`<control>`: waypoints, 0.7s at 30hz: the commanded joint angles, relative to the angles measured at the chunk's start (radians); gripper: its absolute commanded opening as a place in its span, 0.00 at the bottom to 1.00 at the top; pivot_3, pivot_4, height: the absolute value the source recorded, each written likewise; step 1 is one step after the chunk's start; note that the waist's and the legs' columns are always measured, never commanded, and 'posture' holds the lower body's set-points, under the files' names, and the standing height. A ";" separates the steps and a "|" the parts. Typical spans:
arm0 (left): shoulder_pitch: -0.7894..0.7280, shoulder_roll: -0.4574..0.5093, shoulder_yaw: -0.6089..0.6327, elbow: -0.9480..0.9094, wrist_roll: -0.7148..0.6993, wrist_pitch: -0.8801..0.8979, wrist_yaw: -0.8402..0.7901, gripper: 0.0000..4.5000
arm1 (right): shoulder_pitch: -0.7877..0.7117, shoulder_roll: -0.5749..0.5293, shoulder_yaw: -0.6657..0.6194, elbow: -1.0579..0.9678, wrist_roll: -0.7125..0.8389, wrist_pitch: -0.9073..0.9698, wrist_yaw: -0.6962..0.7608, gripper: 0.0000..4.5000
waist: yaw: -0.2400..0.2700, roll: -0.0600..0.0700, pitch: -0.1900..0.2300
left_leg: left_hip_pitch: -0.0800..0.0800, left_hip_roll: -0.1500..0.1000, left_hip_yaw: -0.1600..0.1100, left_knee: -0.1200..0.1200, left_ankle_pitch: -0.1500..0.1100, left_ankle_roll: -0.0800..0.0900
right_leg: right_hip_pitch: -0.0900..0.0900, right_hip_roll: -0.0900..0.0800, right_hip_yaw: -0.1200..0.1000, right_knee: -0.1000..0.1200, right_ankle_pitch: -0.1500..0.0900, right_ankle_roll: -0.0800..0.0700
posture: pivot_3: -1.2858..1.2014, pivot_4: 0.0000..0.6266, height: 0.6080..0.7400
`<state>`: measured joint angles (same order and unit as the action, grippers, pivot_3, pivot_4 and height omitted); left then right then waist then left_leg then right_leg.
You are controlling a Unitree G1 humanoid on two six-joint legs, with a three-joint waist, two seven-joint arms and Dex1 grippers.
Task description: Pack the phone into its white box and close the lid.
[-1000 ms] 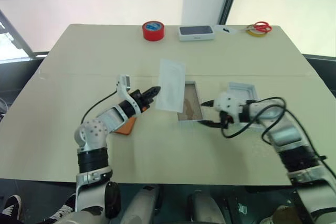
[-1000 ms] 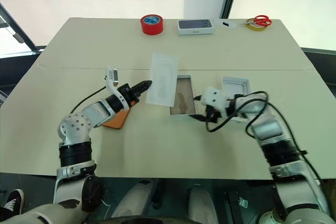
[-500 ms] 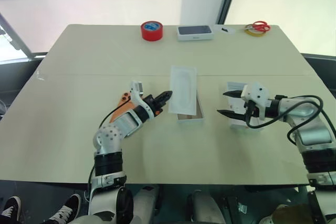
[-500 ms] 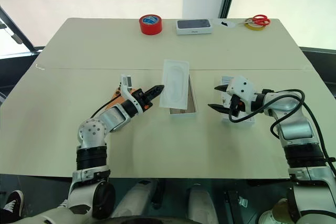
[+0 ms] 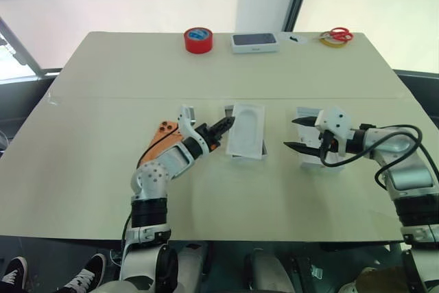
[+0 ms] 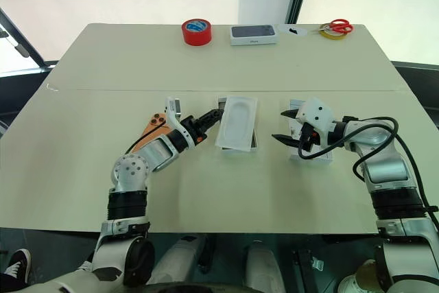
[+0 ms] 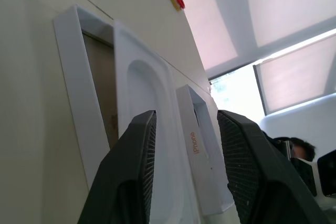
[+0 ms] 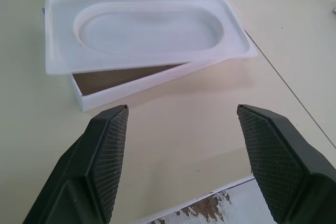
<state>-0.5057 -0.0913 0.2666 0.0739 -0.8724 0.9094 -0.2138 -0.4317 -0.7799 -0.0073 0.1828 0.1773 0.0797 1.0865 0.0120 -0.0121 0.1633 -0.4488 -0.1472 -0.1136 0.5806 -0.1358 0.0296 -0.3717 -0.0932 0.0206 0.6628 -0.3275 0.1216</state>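
The white box (image 5: 241, 158) sits mid-table, and a flat white insert (image 5: 247, 130) with an oval recess lies askew on top of it, covering most of its brown floor (image 8: 105, 78). My left gripper (image 5: 225, 126) is level at the insert's left edge, open, and the edge runs between its fingers (image 7: 131, 171) untouched. The orange phone (image 5: 163, 130) lies behind my left forearm, lenses up. To the right of the box, my right gripper (image 5: 289, 134) hangs open and empty just over the lid (image 5: 309, 112), which rests open side up.
Along the far edge of the table are a red tape roll (image 5: 198, 39), a closed white box with a dark top (image 5: 255, 42), and red-handled scissors (image 5: 337, 34) beside a yellow ring. The near half of the table is bare.
My left gripper carried the insert right, laid it down on the white box and opened. My right gripper drew back from the box to the lid a second ago and has held still since.
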 commanded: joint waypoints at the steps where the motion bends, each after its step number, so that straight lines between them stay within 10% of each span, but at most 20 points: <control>1: 0.005 0.009 -0.018 -0.067 -0.006 -0.019 -0.009 0.40 | -0.013 -0.006 -0.023 0.004 0.009 -0.028 -0.004 0.77 | 0.000 0.000 0.000 | 0.000 0.000 0.000 0.000 0.000 0.000 | 0.000 0.000 0.000 0.000 0.000 0.000 | 0.52 0.24 0.97; 7: 0.051 0.125 -0.102 -0.206 0.051 -0.080 -0.132 0.40 | -0.077 0.052 0.005 0.008 0.007 -0.020 -0.028 0.77 | -0.004 0.000 0.000 | 0.000 0.000 0.000 0.000 0.000 0.000 | 0.000 0.000 0.000 0.000 0.000 0.000 | 0.52 0.24 0.97; 14: 0.180 0.476 -0.205 -0.265 0.264 -0.343 -0.465 0.42 | -0.199 0.214 0.102 0.079 -0.127 -0.057 -0.200 0.02 | -0.025 0.002 -0.001 | 0.003 0.001 0.001 -0.005 0.001 -0.001 | -0.001 0.001 0.002 0.000 0.000 -0.001 | 0.52 0.24 0.97; 21: 0.212 0.667 -0.121 -0.174 0.298 -0.481 -0.648 0.42 | -0.229 0.270 0.231 0.153 -0.264 -0.126 -0.248 0.01 | -0.009 0.002 0.000 | 0.003 0.000 0.000 -0.005 0.001 -0.002 | -0.001 0.001 0.002 0.000 -0.001 -0.004 | 0.52 0.24 0.97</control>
<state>-0.2829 0.5602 0.0971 -0.1089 -0.5737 0.4620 -0.8429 -0.6330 -0.5180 0.2144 0.3364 -0.0630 -0.0133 0.8508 0.0027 -0.0099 0.1634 -0.4460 -0.1470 -0.1138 0.5755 -0.1353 0.0280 -0.3731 -0.0920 0.0224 0.6631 -0.3289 0.1180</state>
